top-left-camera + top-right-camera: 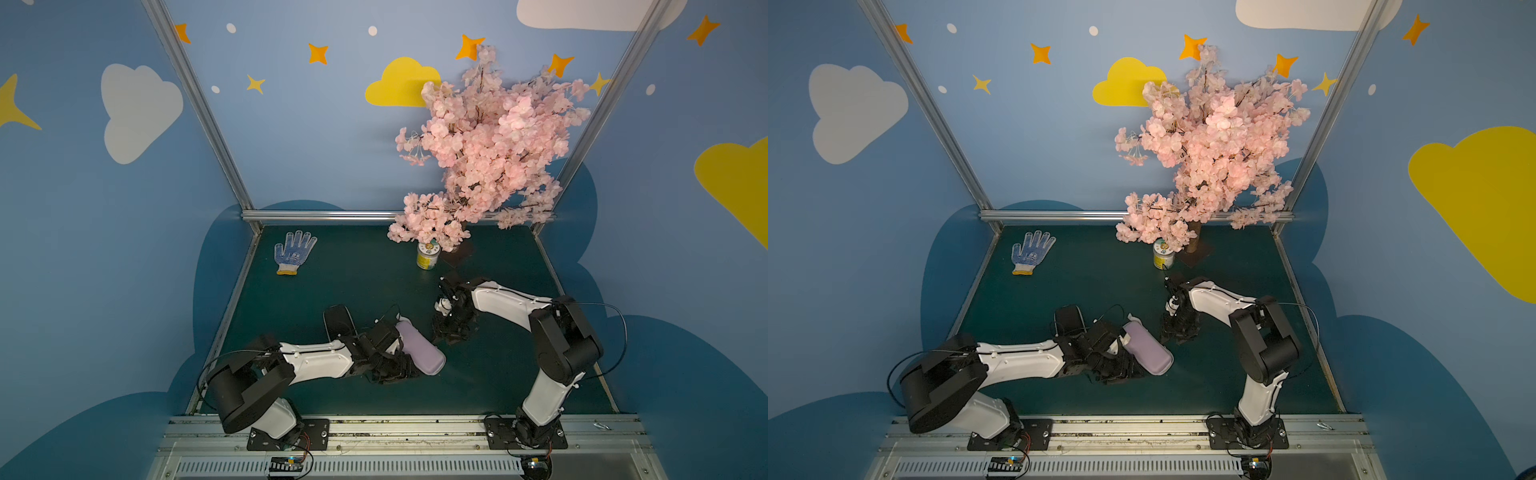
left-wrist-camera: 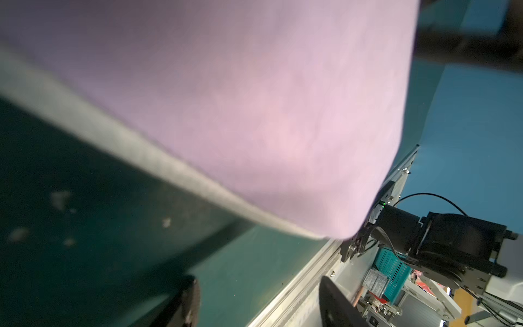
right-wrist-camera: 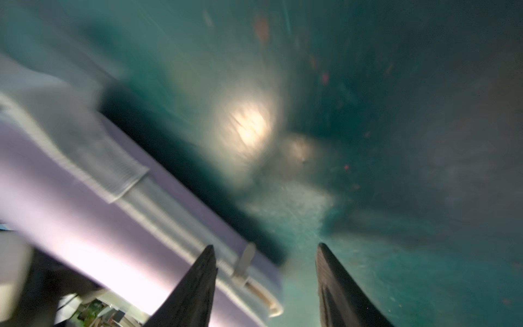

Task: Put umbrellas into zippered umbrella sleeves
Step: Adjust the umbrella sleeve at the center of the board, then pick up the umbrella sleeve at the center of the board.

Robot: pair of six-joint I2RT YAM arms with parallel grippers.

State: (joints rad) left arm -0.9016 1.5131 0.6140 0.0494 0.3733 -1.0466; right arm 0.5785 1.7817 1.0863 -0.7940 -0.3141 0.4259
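Reaching in from 8 o'clock, my left tool (image 2: 259, 294) stood with its jaws apart and nothing between them, close beside the lavender sleeve (image 1: 419, 349), which lay near the middle of the surface (image 1: 332, 266) with its long axis running 11 to 5 o'clock. My right tool (image 3: 266, 254), at the sleeve's 2 o'clock, was likewise parted and empty, one fingertip (image 3: 208, 263) just beside the zip pull (image 3: 244, 262). The black sleeve (image 1: 340, 319) lay at the lavender one's 10 o'clock, partly hidden by my left arm (image 1: 316, 359).
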